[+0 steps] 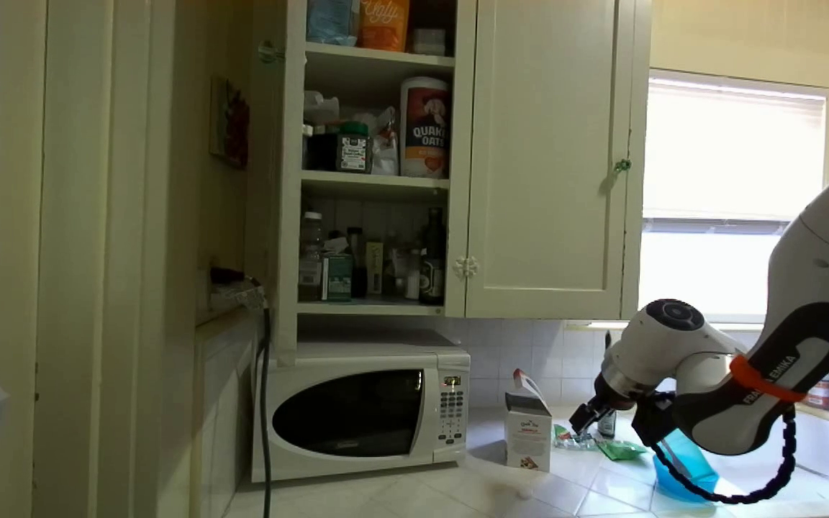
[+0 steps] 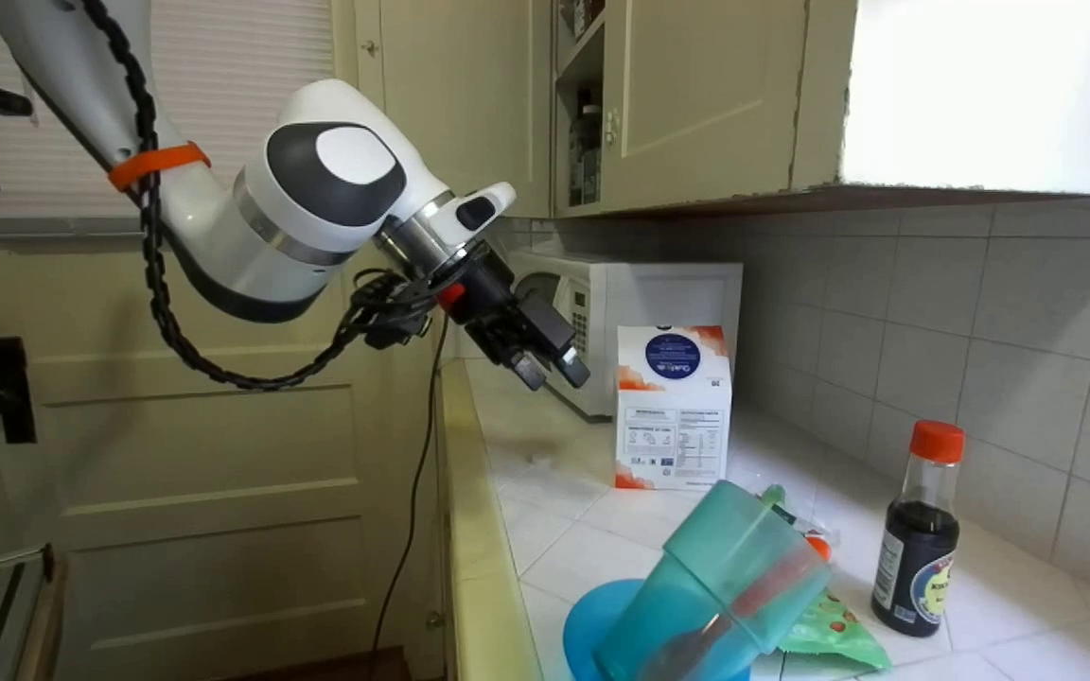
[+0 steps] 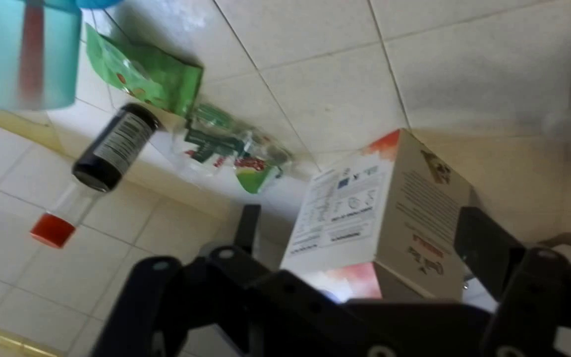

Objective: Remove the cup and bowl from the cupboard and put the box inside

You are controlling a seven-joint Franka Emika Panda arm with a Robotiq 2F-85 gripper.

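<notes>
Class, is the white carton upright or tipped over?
Upright: both exterior views show the carton standing on the counter, its sides rising vertically.

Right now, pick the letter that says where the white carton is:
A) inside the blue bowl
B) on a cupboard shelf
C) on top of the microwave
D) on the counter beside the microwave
D: both exterior views show the white carton standing on the tiled counter beside the microwave.
</notes>
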